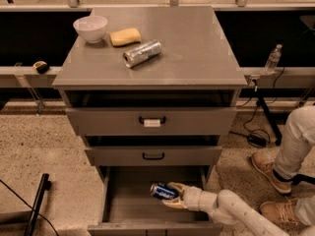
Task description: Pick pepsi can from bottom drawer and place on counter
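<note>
Drawer cabinet seen from the front and above, with the robot arm (pixel 236 211) entering from the lower right. The bottom drawer (pixel 129 206) stands pulled out, its grey floor exposed, while the two shallower drawers above it, the middle drawer (pixel 153 156) and the top drawer (pixel 151 121), are partly open, each bearing a dark handle. Inside the bottom drawer, toward its right half, the pepsi can (pixel 162 191) lies tilted, its silver end facing left and its blue body pointing right into the gripper (pixel 169 195). The gripper reaches leftward into the drawer, and its two pale fingers (pixel 176 186) are clamped on the can, one along the upper side and one along the lower side. Whether the can touches the drawer floor cannot be told. The counter (pixel 192 43) forms the flat grey top of the cabinet and carries three objects near its left and middle: a white bowl (pixel 90 28) at the back left corner, a yellow sponge (pixel 125 36) just beside it, and a silver can (pixel 142 53) lying on its side nearer the front. To the right of the cabinet a clear water bottle (pixel 272 59) stands on a ledge, and a person's leg (pixel 295 141) with tan shoes (pixel 268 169) rests on the speckled floor.
</note>
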Available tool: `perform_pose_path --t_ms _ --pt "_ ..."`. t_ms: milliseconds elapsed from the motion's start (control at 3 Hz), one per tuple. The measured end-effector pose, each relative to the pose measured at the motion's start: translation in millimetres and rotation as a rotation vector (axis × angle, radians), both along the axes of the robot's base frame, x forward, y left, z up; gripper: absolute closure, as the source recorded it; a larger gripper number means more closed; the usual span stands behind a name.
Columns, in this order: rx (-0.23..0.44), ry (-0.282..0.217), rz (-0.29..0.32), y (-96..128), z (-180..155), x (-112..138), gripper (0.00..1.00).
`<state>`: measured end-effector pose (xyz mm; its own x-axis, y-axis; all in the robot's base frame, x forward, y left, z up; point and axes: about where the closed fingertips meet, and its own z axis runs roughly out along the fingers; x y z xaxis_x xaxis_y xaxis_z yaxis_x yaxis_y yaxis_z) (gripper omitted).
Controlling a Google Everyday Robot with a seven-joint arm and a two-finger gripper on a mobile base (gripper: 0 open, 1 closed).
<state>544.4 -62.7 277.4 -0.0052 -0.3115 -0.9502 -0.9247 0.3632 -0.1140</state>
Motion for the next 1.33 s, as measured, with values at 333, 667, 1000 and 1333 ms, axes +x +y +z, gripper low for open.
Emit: perform_pose_path --t_ms 333,667,1000,1333 --pt "0.032 -0.133 0.000 -26 94 -28 1.00" --pt "0.010 -0.229 0.016 -52 174 -52 1.00" --pt "0.010 -0.230 0.017 -51 174 -52 1.00" --pt "-0.052 -0.335 0.069 -48 217 -48 1.00"
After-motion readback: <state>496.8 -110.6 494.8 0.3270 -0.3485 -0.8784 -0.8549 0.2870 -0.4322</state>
